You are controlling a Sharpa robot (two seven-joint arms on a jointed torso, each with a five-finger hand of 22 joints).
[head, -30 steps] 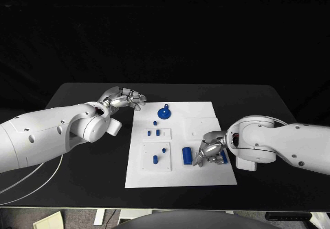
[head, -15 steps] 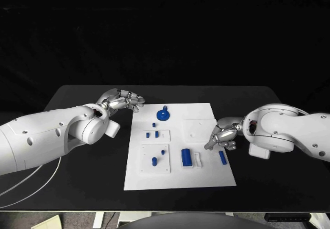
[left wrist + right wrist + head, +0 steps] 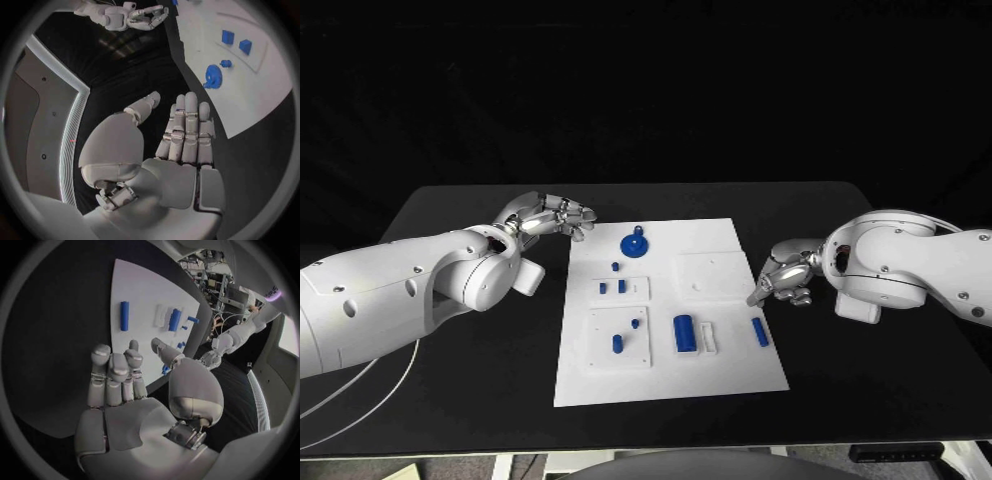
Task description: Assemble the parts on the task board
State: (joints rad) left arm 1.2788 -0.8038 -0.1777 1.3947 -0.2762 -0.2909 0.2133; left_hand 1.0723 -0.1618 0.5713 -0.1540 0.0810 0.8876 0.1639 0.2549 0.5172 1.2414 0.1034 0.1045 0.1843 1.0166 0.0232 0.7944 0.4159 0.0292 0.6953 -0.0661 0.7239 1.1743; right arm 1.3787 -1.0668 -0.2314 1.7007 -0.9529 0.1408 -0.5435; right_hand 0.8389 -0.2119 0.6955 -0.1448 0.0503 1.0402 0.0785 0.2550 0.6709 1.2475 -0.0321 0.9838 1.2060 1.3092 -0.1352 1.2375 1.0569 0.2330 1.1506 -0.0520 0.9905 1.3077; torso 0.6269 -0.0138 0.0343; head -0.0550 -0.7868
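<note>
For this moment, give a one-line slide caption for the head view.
Both hands, left and right, hover empty beside the task board.

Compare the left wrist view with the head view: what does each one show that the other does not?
Left wrist view alone: the palm side of the left hand, fingers straight and holding nothing. Head view alone: the long blue cylinder and the slim blue rod near the task board's front. Both: the board, the round blue part with a knob, and the right hand, empty.

A black table (image 3: pixel 473 400) carries everything, and a thin white cable (image 3: pixel 365 385) curves across its left edge, near the front left corner.
</note>
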